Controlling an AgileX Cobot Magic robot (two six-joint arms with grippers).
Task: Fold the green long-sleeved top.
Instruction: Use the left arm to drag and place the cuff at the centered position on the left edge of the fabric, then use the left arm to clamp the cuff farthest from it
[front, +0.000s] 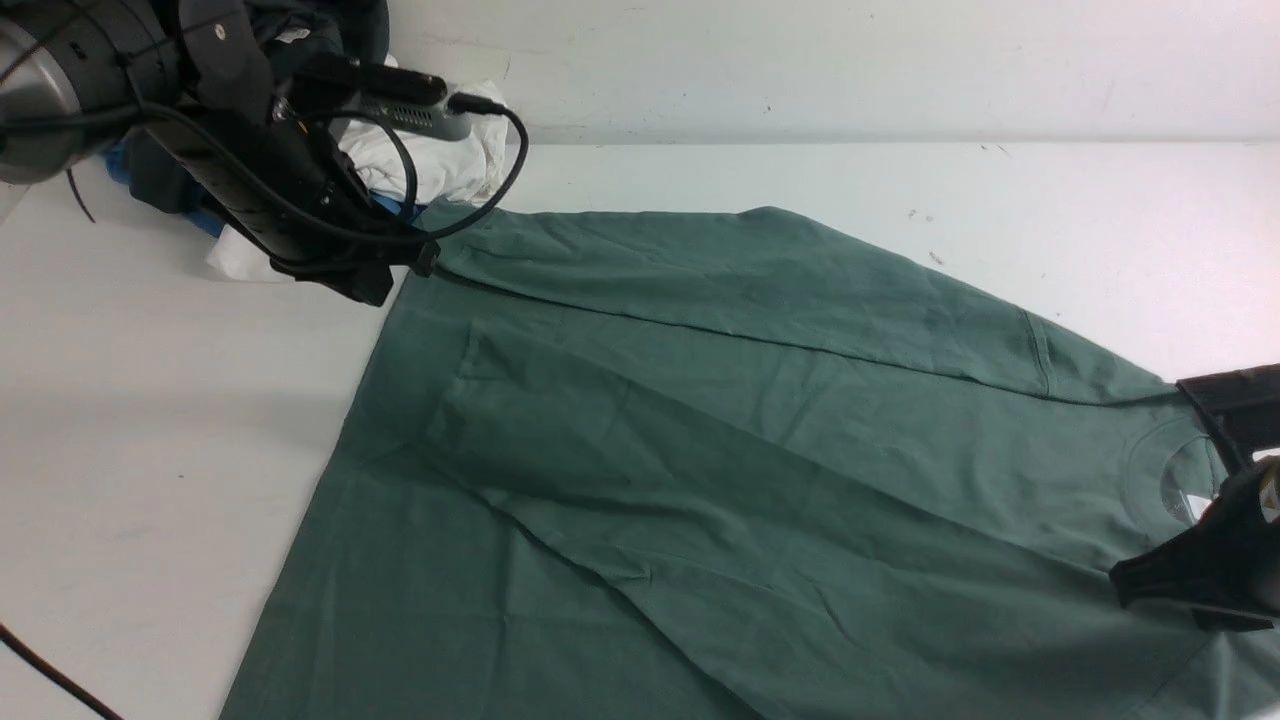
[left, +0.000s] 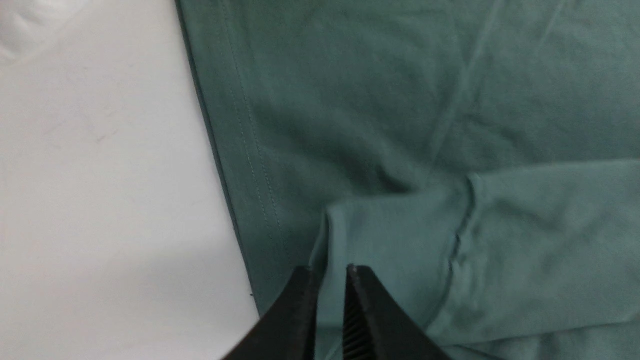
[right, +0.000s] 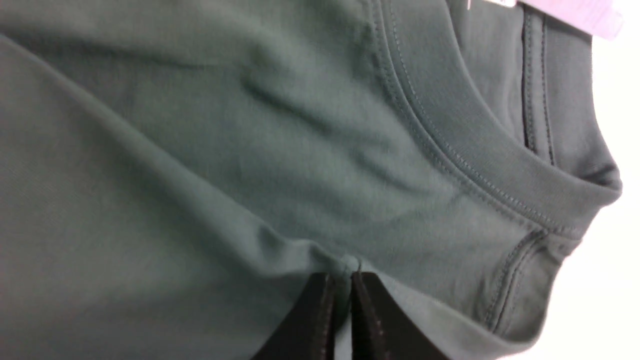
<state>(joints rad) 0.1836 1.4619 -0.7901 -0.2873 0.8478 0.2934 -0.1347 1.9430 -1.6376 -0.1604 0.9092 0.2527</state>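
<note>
The green long-sleeved top (front: 700, 450) lies spread on the white tabletop (front: 150, 450), and its nearest part runs out of the front view. The cloth is a soft, matte knit with shallow slanted wrinkles. One sleeve (front: 750, 270) is laid across the body as a long flat band along the far edge.

On the robot's right side, the right tool (right: 341, 280) has its black jaws pressed together on a thin raised ridge of the cloth, just beside the collar (right: 450, 135). The collar is a curved ribbed band with two lines of stitching, and a pale label (right: 575, 10) shows inside it.

Farther away, on the left, the left tool (left: 327, 272) hovers above the edge of the sleeve's cuff (left: 390, 240). One jaw has a ridged inner face. Next to it runs the straight hem (left: 250, 165) with a double seam.

Behind the left arm sits a crumpled heap of white and dark clothes (front: 430, 165), against a plain white wall (front: 850, 60).
</note>
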